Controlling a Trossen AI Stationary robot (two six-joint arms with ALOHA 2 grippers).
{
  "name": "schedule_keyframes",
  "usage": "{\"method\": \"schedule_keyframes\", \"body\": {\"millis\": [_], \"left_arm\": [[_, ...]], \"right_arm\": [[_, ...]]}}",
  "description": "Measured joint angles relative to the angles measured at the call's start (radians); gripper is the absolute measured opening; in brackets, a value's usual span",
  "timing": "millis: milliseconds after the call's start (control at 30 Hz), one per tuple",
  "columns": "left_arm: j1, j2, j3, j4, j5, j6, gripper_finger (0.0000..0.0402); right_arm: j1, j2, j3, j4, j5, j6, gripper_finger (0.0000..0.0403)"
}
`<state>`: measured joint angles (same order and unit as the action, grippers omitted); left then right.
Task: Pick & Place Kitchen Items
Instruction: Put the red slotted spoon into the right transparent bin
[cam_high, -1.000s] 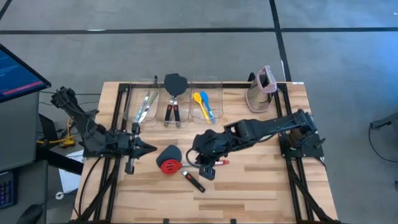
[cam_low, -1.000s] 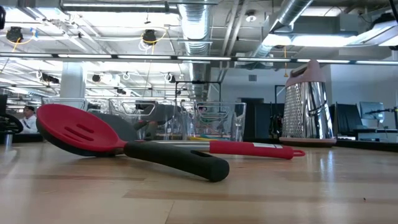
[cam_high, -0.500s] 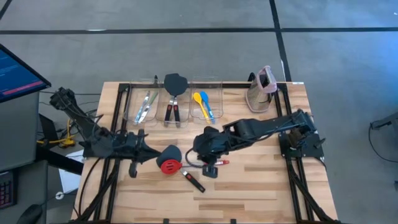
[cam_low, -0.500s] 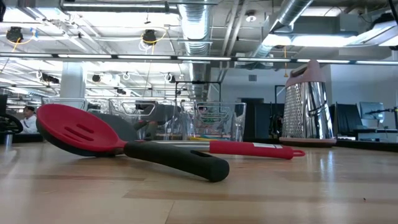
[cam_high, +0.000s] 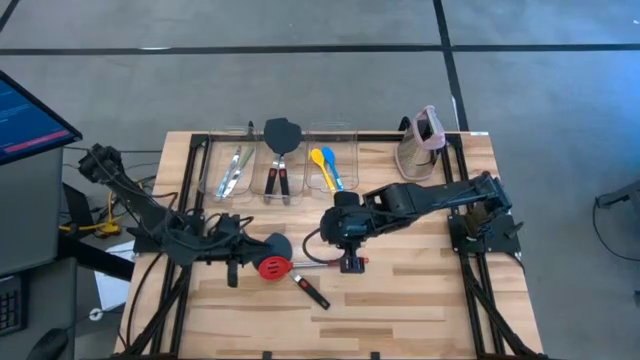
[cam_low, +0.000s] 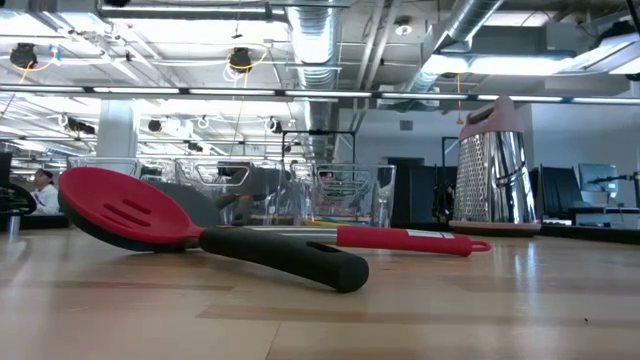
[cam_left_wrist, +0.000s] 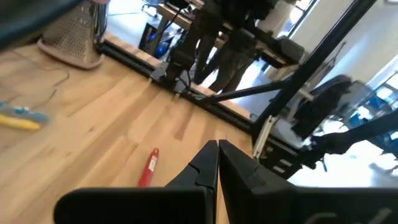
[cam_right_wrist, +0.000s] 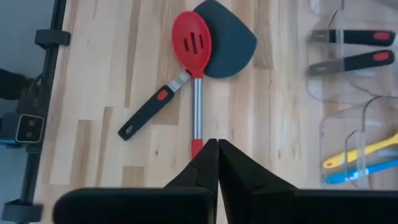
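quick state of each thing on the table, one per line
red slotted spoon: flat on the table, head overlapping the loose spatula
loose spatula: flat on the table
left claw: shut, empty
right claw: shut, empty, above the spoon's handle end
grater: upright

- A light wooden table with a black metal frame along its edges.
- Three clear plastic bins stand side by side in a row along the table's far edge.
- A box grater with a pink top stands upright near the far right corner of the table, well apart from the bins.
- A monitor with a blue screen sits off the table's left side.
- Grey floor with dark lines lies beyond the table.
- Ceiling ducts and lamps hang in the room behind.
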<state>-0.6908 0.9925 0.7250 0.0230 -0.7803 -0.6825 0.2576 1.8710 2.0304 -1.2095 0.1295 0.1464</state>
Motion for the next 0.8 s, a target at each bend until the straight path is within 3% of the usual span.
{"method": "schedule_keyframes", "body": {"millis": [133, 333, 667, 800], "left_arm": [[0.013, 0.045, 0.132, -0.196, 0.003, 0.002, 0.0001], [0.018, 0.112, 0.271, -0.593, 0.136, -0.312, 0.0001], [0.018, 0.234, 0.278, -0.836, 0.475, -0.639, 0.0000], [0.018, 0.274, 0.277, -0.843, 0.503, -0.662, 0.0001]], "right_arm": [[-0.016, -0.027, 0.001, 0.027, -0.011, -0.071, 0.0002], [-0.038, -0.081, 0.001, 0.043, -0.026, -0.135, 0.0002], [-0.046, -0.132, 0.002, 0.068, -0.025, -0.214, 0.0001], [-0.052, -0.135, 0.000, 0.065, -0.026, -0.230, 0.0001]]}}
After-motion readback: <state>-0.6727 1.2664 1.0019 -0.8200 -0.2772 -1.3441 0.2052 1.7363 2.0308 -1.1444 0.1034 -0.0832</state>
